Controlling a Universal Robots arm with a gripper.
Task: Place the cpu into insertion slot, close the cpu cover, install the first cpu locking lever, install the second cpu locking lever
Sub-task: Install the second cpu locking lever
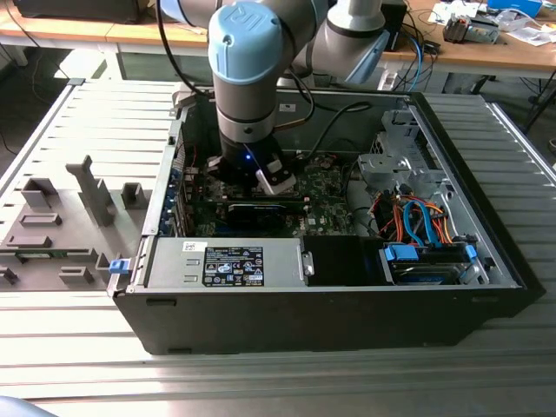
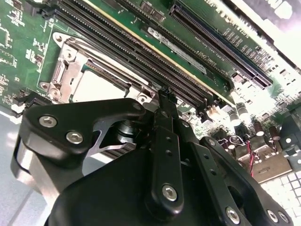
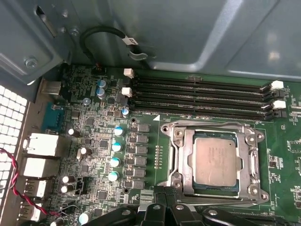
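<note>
The cpu (image 3: pixel 216 162) lies flat in the insertion slot on the green board, silver top up; the slot's contact field is hidden beneath it. The cpu cover (image 3: pixel 187 162) is down, framing the chip. A thin locking lever (image 3: pixel 207 124) runs along the socket's side nearest the memory slots. My gripper (image 3: pixel 164 193) hovers at the socket's edge with its black fingers together and nothing between them. In the second wrist view the gripper (image 2: pixel 163 94) tip sits just beside the socket corner, close to the cpu (image 2: pixel 96 84). In the exterior view the arm reaches down into the open case, gripper (image 1: pixel 259 180) over the board.
Long black memory slots (image 3: pixel 202 96) run beside the socket. Capacitors (image 3: pixel 115 146) and rear ports (image 3: pixel 40 155) stand nearby, and a grey case wall (image 3: pixel 188 37) rises behind. A black graphics card (image 1: pixel 252 213), a power supply (image 1: pixel 226 261) and blue cables (image 1: pixel 417 217) crowd the case.
</note>
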